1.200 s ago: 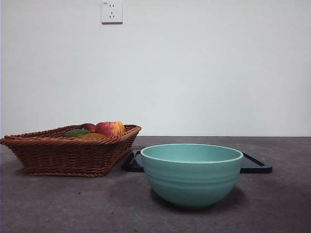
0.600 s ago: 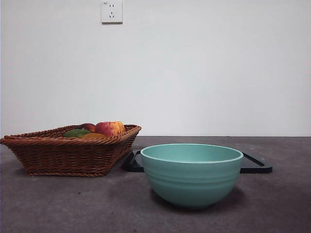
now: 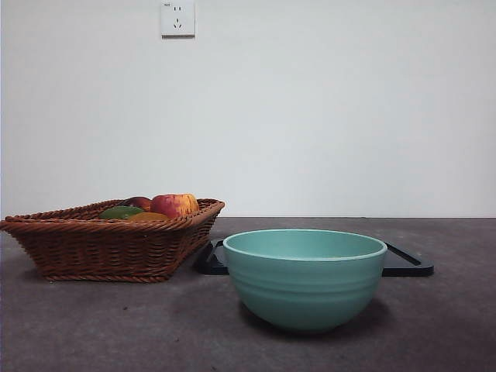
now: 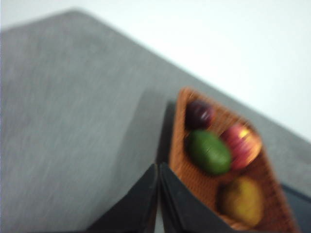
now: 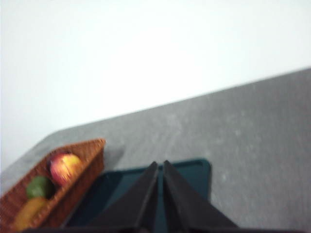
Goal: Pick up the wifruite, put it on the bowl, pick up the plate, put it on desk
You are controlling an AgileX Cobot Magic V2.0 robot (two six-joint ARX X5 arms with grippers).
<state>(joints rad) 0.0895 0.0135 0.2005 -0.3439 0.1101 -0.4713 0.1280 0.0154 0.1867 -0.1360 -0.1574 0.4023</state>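
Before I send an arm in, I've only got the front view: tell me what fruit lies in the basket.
Observer: Four: a dark red fruit, a green fruit, an apple and the wifruite, alone at one end.
Operator: Give me the left gripper.
Observer: The left gripper is shut, empty, aimed at the basket rim.
Operator: Now the right.
Observer: The right gripper, shut too, points at the dark tray behind the bowl.

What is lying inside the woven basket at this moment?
The basket holds four fruits: a dark purple fruit, a green fruit, a red-yellow apple and the orange-brown wifruite. Anything underneath them is covered.
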